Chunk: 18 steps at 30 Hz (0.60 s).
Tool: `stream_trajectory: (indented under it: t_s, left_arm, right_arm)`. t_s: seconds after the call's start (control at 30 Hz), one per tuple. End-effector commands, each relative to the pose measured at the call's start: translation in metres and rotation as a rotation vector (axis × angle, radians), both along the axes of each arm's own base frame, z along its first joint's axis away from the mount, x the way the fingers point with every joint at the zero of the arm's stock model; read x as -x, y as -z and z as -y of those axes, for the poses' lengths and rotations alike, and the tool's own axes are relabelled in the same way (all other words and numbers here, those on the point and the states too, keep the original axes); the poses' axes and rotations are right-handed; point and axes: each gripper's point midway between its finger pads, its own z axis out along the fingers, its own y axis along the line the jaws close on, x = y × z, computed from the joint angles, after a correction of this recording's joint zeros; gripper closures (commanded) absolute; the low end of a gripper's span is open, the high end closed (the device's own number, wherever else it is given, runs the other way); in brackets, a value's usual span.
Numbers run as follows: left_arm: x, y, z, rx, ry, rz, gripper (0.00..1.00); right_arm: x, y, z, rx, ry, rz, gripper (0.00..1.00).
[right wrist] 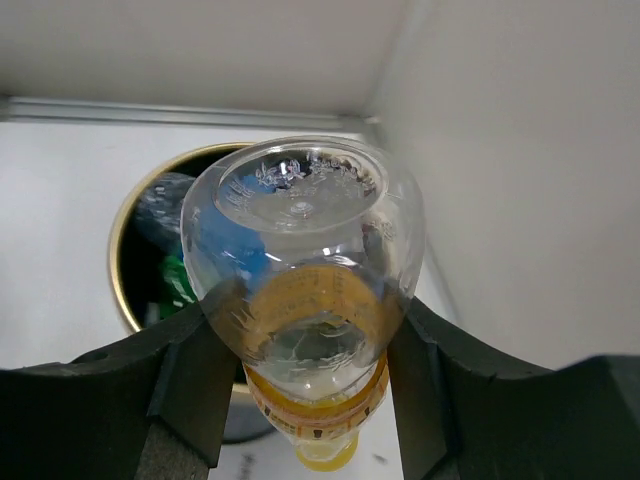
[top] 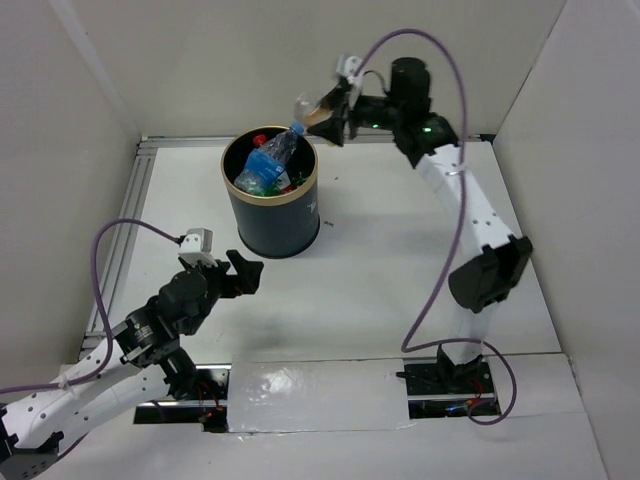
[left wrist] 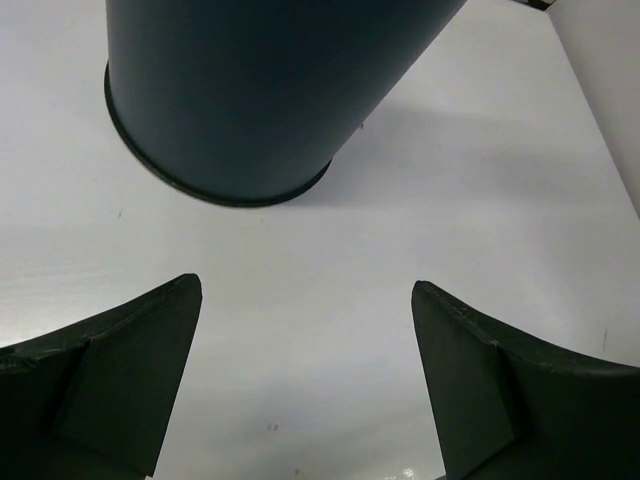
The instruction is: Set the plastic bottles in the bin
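Nearly done: right gripper is clamped on a clear, orange-labelled bottle, held over the bin at its far rim. Left gripper gapes empty above the bench. Several bottles already sit inside the bin. None are visible on the bench, so this is probably the last drop.

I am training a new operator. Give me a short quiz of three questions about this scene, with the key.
1. True or false: the left gripper is open and empty.
2. What does the right gripper hold? A) a green bottle B) a clear bottle with an orange label C) nothing
3. Where do the other bottles lie?
Key: 1 true; 2 B; 3 in the bin.
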Motion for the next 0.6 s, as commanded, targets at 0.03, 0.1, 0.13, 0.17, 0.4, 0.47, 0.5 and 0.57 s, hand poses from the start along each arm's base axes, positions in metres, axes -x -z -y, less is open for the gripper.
stream_trajectory:
  t_s: [0.03,0.1,0.13,0.17,0.4,0.47,0.5,0.57]
  left_arm:
    - [0.003,0.012,-0.006,0.050,-0.046,-0.034,0.02]
    - [0.005,0.016,-0.004,0.056,-0.040,-0.039,0.02]
    - [0.007,0.016,-0.006,0.056,-0.040,-0.039,0.02]
    - [0.007,0.016,-0.006,0.056,-0.040,-0.039,0.02]
    - [0.006,0.024,-0.005,0.018,-0.038,-0.061,0.02]
    - [0.005,0.025,-0.002,0.019,-0.030,-0.065,0.00]
    - [0.004,0.025,0.001,0.006,-0.015,-0.057,0.00]
    - [0.000,0.019,0.006,0.011,-0.002,-0.042,0.00]
  right_arm:
    - [0.016,0.044,-0.066,0.004,-0.167,-0.172,0.98]
    - [0.015,0.065,-0.081,0.001,-0.207,-0.242,0.98]
    - [0.013,0.072,-0.089,0.001,-0.216,-0.263,0.97]
    - [0.013,0.075,-0.091,-0.002,-0.228,-0.273,0.97]
    - [0.012,0.103,-0.080,0.059,-0.182,-0.386,0.00]
    - [0.012,0.079,-0.063,0.039,-0.145,-0.373,0.00]
    - [0.012,0.067,-0.057,0.024,-0.126,-0.363,0.00]
    - [0.014,0.032,-0.037,-0.013,-0.067,-0.337,0.00]
